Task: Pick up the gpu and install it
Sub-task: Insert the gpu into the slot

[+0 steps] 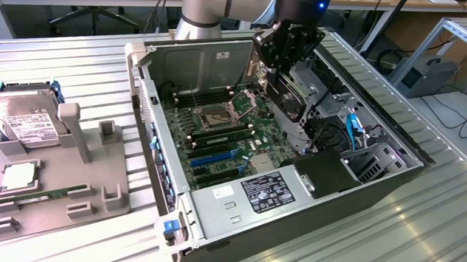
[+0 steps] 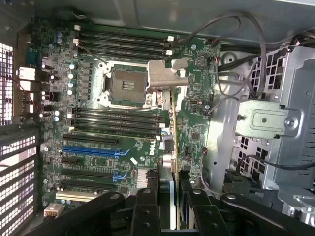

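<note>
Exterior view: the tool [image 1: 283, 73] hangs inside the open case [image 1: 211, 227] and is clamped on the top edge of the gpu [image 1: 290, 104]. The card is upright, its black cooler facing the camera. It hangs over the board [image 1: 224, 146], on the exterior view's right of the socket [image 1: 218, 113] and near the drive cage. It looks to be above the board, not seated. The hard drive [image 1: 23, 124] and the RAM stick [image 1: 39, 198] lie on a tray on the table [image 1: 75, 60], well apart from the case.

Wrist view: the gpu [image 2: 173, 128] shows edge-on as a thin line between the fingers [image 2: 147, 199], which press it from both sides. Its silver bracket [image 2: 165, 76] is at the far end, over the socket [image 2: 128, 87]. The card runs crosswise to the slots [image 2: 93, 150] and is apart from them.

Handling, as I judge it: the card is light and stiff, but fragile. The board face carries small parts and the contact edge must stay clean and free. The cooler side and the bare top edge are the safest hold, near the middle so that it does not tip. Any tilt at a slot risks bending the contacts or the bracket.
</note>
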Tool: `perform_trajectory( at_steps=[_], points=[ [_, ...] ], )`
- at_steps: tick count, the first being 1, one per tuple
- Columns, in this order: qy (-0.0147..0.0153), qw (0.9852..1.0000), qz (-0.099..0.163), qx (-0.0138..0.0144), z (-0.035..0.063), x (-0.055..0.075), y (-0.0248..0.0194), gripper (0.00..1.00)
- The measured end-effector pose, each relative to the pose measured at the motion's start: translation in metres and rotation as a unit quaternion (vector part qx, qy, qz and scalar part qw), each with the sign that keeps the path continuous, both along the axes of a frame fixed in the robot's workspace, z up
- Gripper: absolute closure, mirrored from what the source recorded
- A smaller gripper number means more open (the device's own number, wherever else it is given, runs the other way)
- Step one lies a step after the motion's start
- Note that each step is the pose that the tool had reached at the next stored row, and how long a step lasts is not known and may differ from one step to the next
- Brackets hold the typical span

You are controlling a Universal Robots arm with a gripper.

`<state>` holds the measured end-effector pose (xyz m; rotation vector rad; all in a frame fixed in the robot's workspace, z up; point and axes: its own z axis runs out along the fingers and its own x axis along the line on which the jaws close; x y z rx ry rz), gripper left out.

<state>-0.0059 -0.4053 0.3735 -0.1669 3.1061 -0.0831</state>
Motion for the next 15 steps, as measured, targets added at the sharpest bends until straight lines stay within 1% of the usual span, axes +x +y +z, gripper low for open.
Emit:
perform_trajectory(
  at_steps=[6, 15],
  points=[
    [0.0000, 1.0000, 0.004, -0.0021, -0.0001, 0.0000, 0.0000, 0.73],
    [0.0000, 0.9999, 0.010, -0.0064, -0.0001, 0.0000, 0.0000, 0.73]
  ],
)
